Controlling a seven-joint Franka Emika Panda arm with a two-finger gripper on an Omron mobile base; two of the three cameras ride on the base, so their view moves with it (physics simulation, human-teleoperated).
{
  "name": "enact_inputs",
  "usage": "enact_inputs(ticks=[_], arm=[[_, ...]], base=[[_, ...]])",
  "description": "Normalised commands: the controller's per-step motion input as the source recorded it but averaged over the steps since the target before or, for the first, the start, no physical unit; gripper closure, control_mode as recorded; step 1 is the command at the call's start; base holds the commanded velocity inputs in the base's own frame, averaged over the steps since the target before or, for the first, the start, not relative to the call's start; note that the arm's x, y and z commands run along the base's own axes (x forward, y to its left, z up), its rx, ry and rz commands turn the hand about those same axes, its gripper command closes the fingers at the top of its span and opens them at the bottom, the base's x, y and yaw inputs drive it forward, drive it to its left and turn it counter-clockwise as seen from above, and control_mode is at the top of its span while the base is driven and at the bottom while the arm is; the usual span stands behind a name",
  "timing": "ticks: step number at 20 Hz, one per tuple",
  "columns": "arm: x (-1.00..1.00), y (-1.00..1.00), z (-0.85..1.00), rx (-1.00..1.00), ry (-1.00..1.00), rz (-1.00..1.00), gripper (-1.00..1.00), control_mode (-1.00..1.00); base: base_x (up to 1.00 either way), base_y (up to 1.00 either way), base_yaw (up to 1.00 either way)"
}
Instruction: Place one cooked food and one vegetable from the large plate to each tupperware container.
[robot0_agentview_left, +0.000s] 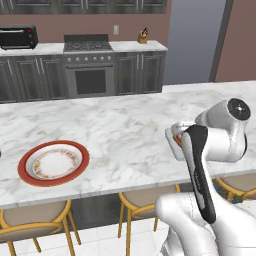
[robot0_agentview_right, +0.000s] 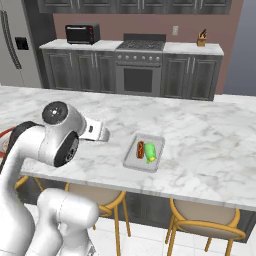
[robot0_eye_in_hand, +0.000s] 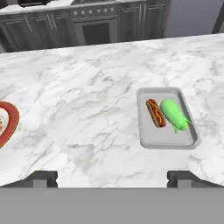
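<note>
Tupperware container (robot0_eye_in_hand: 166, 118): on marble counter (robot0_eye_in_hand: 87, 96), right of large plate (robot0_agentview_left: 53, 163), long axis near-to-far. Held hot dog (robot0_eye_in_hand: 155, 112) and green vegetable (robot0_eye_in_hand: 174, 114), lying parallel lengthwise. Gripper (robot0_eye_in_hand: 112, 178): fingers spread wide, empty.

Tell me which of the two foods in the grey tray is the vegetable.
The bright green one, lying beside the hot dog in the tupperware container; the hot dog is reddish-brown.

arm folded high, gripper (robot0_eye_in_hand: 112, 177) wide open, nothing between fingertips (robot0_eye_in_hand: 43, 178).
</note>
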Motion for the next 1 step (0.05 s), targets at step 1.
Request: enact_inputs(ticks=[1], arm=[[-0.64, 0.37, 0.91, 0.0, -0.06, 0.02, -1.0, -1.0]], base=[[0.0, 0.0, 0.0]])
